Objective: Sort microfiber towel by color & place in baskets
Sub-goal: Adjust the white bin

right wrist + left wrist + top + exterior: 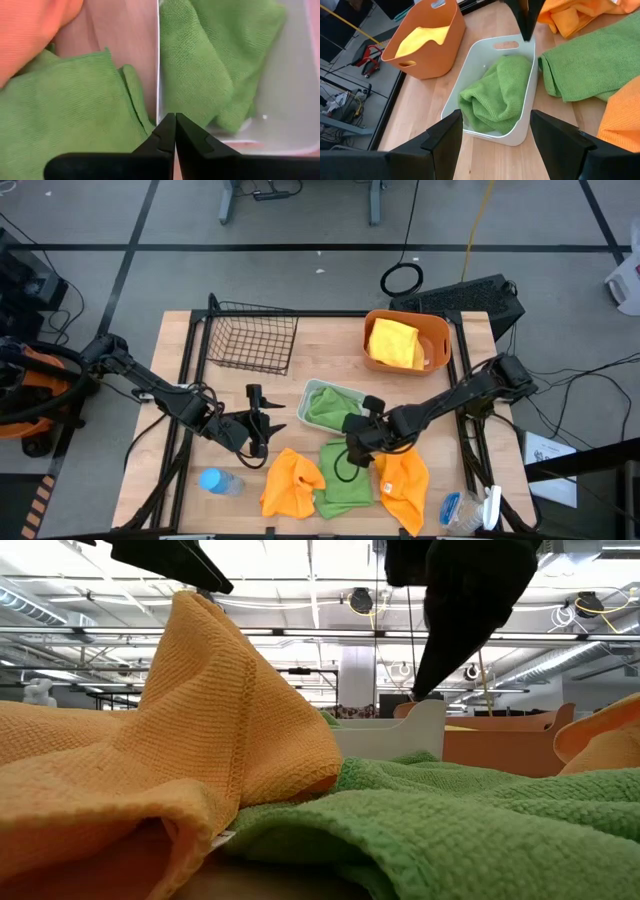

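While my left gripper (262, 423) waits at nine o'clock of the tray (312, 393) with its fingers apart and nothing between them, the sorting sits half done. Going left to right along the near edge: a bottle (220, 481), then an orange towel (292, 482) at seven o'clock of the tray, a loose green towel (347, 480) at six o'clock, and a second orange towel (405, 478) at five o'clock. One green towel (327, 408) already lies bunched in the tray. A yellow towel (394, 343) fills the tub (440, 332) at one o'clock, and the wire basket (250, 337) at eleven o'clock holds nothing I can see.

My right gripper (352, 442) hangs over the tray's near rim, just above the loose green towel, fingers pressed together on nothing.

I judge these cloths light, limp and grippy; they will not slide, but a pinch on a flat patch may lift only one layer and let the rest trail. I would open wide and bite a raised fold or corner of the green towel, nearest the tray, then lift high enough that the hanging tail clears the rim.
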